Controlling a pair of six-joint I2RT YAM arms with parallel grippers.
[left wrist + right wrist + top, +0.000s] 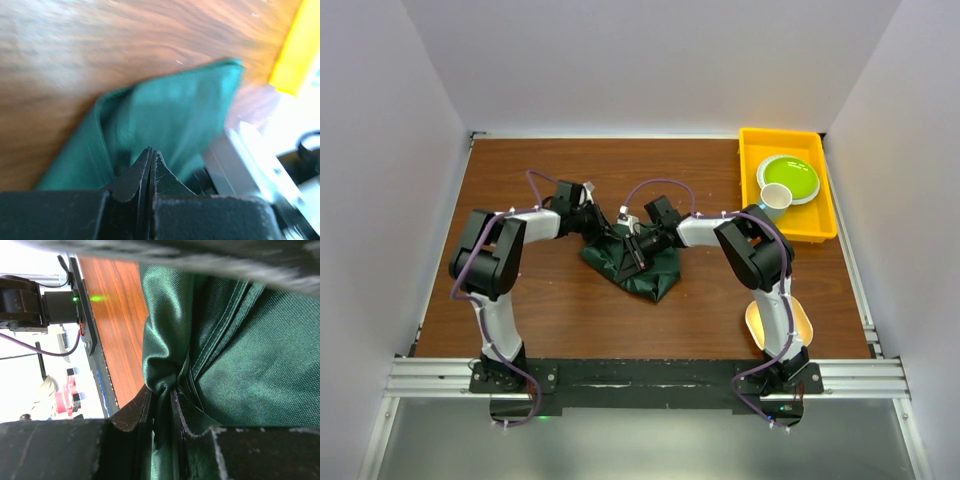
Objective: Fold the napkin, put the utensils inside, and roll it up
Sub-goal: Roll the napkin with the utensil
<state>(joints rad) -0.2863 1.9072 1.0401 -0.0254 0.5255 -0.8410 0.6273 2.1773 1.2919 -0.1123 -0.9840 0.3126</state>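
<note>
The dark green napkin (645, 268) lies bunched on the brown table between both arms. My right gripper (631, 257) reaches onto it from the right and is shut on a gathered fold, with cloth pinched between its fingers (165, 397). The napkin (240, 350) fills most of the right wrist view in creased layers. My left gripper (602, 231) is at the napkin's upper left edge. Its jaws (151, 154) are pressed together with nothing between them, just over the green cloth (175, 112). The utensils are out of view.
A yellow tray (820, 220) at the back right holds a green plate (790, 176) and a white cup (775, 197); its edge (296, 50) shows in the left wrist view. A pale dish (802, 322) lies by the right arm's base. White walls enclose the table.
</note>
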